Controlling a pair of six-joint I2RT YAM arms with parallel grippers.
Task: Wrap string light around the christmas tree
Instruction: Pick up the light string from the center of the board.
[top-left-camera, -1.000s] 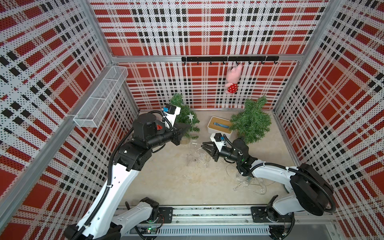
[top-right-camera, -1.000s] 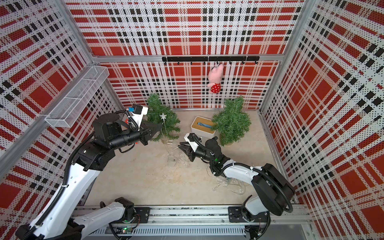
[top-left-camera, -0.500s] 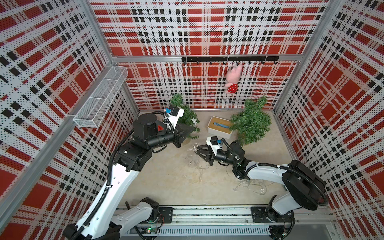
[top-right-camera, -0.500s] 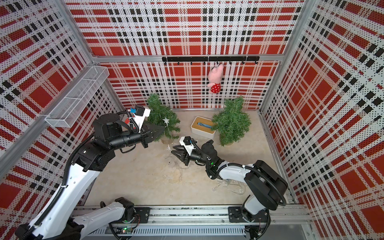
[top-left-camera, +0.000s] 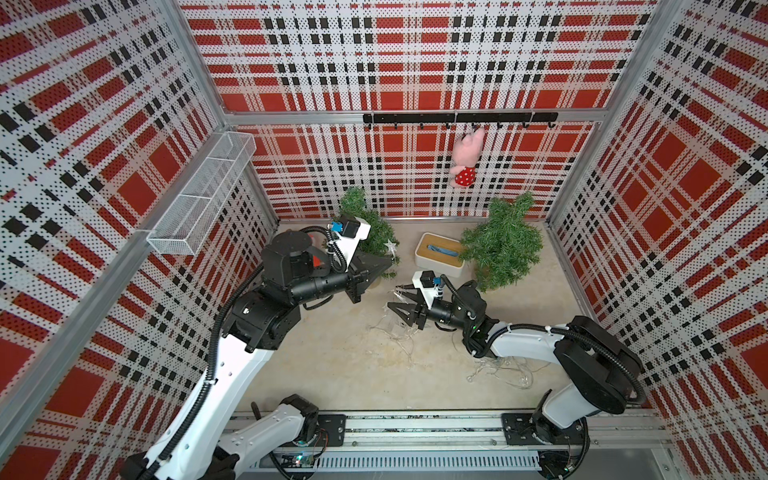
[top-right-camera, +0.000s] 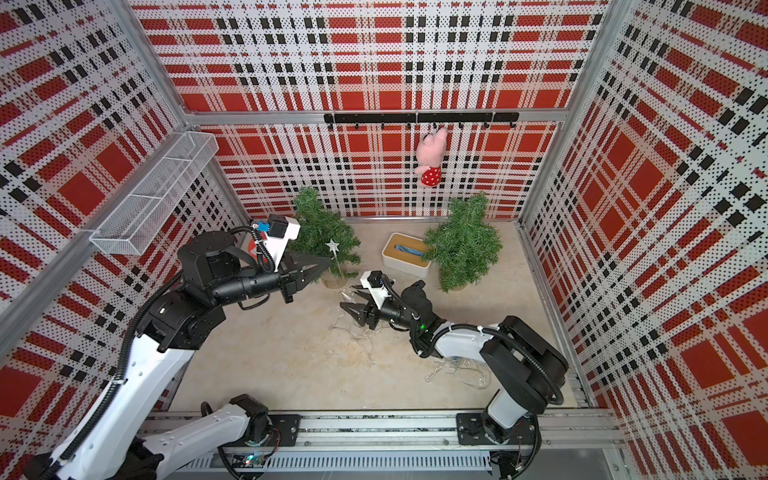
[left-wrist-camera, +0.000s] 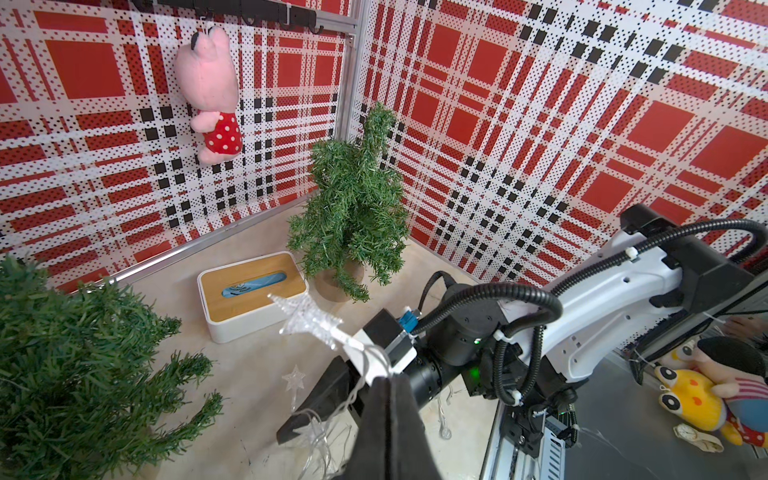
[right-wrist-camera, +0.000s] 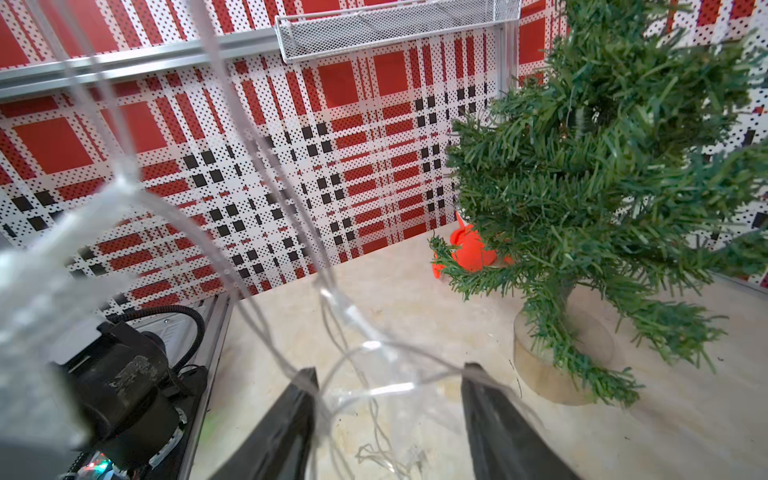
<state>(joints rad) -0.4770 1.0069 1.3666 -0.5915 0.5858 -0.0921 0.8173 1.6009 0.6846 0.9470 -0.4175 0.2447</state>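
Two small green Christmas trees stand at the back: one on the left (top-left-camera: 370, 232) (top-right-camera: 320, 232) and one on the right (top-left-camera: 503, 245). The clear string light lies tangled on the floor (top-left-camera: 399, 332) (top-right-camera: 353, 332). My left gripper (top-left-camera: 388, 262) (left-wrist-camera: 388, 380) is shut on one strand of it, beside the left tree, and a clear star (left-wrist-camera: 309, 320) sticks up from that strand. My right gripper (top-left-camera: 399, 299) (right-wrist-camera: 390, 386) stands open well above the tangle. Loose strands (right-wrist-camera: 353, 316) drape across its fingers. The left tree (right-wrist-camera: 602, 166) rises just beyond it.
A white tissue box with a wooden lid (top-left-camera: 438, 253) sits between the trees. More loose string light lies by the right arm's base (top-left-camera: 503, 370). A pink plush (top-left-camera: 467, 158) hangs on the back wall, a wire basket (top-left-camera: 203, 195) on the left wall. Something orange (right-wrist-camera: 469, 249) lies behind the left tree.
My right gripper has moved left toward the left tree and its jaws have opened. The left gripper stays shut on the strand and has shifted only slightly.
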